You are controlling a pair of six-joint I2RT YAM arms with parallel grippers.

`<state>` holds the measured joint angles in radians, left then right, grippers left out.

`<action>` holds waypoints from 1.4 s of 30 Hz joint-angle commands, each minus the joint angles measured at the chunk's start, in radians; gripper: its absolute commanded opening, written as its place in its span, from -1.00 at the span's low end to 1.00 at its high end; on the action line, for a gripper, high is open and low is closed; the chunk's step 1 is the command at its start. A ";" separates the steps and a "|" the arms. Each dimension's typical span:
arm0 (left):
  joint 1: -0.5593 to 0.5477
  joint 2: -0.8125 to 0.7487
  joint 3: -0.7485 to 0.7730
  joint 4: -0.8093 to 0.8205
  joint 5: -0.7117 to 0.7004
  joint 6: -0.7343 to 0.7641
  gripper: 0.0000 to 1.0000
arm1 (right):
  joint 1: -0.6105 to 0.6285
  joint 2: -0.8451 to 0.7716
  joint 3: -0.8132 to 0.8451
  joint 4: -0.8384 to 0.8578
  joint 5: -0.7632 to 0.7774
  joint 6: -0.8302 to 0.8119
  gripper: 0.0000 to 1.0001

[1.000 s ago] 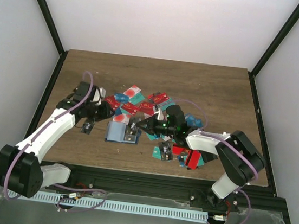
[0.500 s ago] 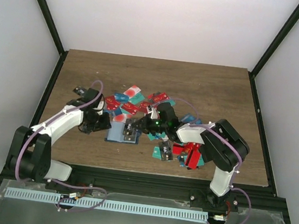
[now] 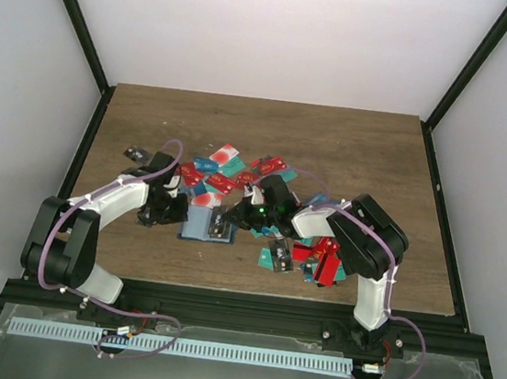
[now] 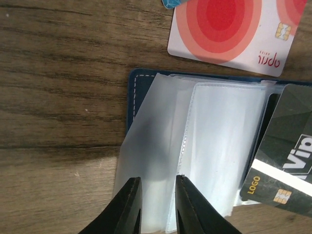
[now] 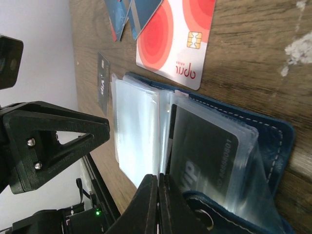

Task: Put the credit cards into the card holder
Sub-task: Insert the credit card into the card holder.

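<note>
Left end effector (image 4: 156, 181) is down low at the near-left edge of the card holder (image 4: 134, 92), jaws a narrow gap apart, and a clear plastic sleeve (image 4: 146, 161) runs right between them. Across from it, the right end effector (image 5: 159, 178) is shut tight, fingers pressed together, tips tucked in among the sleeves. Whether it has a sleeve pinched, I can't say. Beside those tips, a black VIP card (image 5: 204, 151) sits inside one of the sleeves.

The navy holder lies open and flat on the bench (image 3: 351, 146), between the two arms, sleeves fanned up. A cluster of red and teal credit cards (image 3: 311, 260) lies toward the front edge, by the right arm.

Just past the holder, almost touching its far edge, there's a white card with red circles (image 4: 229, 29), face up. Further back, more red, teal and blue cards (image 3: 237, 176) are scattered in a loose band across the middle of the wood.
</note>
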<state>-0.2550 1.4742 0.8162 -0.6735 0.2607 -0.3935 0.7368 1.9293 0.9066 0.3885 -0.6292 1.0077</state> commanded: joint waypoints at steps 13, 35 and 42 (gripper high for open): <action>0.005 0.039 -0.043 0.035 -0.027 0.022 -0.76 | 0.017 0.081 0.074 0.049 -0.063 0.034 -0.99; 0.005 0.031 -0.034 -0.004 -0.070 0.012 -0.75 | 0.021 0.102 0.068 0.170 -0.122 0.142 -0.99; 0.005 0.009 -0.006 -0.042 -0.091 0.007 -0.67 | 0.029 0.134 0.077 0.204 -0.131 0.157 -0.99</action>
<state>-0.2520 1.5059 0.7784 -0.6788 0.1986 -0.3882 0.7490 2.0350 0.9516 0.5407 -0.7403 1.1473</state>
